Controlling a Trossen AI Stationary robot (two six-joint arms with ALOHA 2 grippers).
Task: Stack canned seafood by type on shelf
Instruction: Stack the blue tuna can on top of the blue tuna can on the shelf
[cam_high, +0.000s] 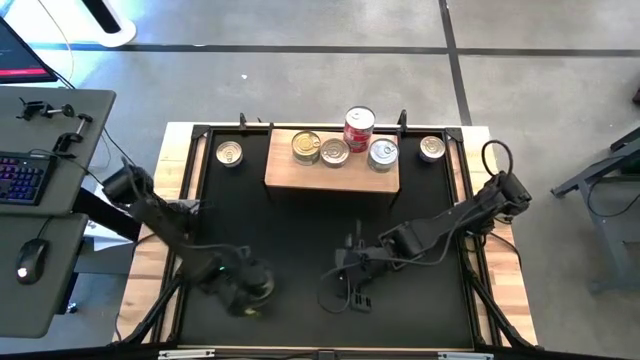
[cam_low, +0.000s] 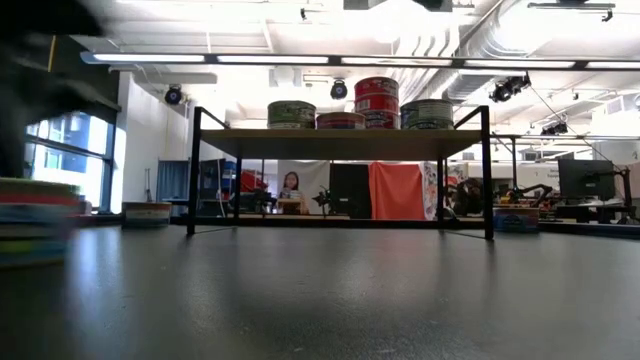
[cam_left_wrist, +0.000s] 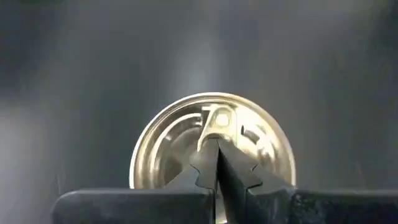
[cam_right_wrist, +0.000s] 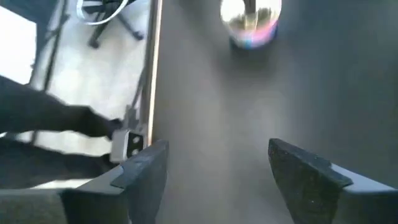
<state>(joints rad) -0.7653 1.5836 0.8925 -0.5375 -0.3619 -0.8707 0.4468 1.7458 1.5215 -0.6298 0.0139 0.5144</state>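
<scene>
Your left end effector (cam_left_wrist: 214, 163) hangs closed above a loose can (cam_left_wrist: 212, 142); spread its fingers to grasp, while the right end effector (cam_right_wrist: 217, 171) waits open and empty near the front of the mat.

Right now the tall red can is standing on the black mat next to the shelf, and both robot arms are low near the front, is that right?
Not quite. The tall red can stands on the shelf, not on the black mat; the high view shows it at the back of the board, among the flat tins. Both arms are indeed low near the front.
</scene>
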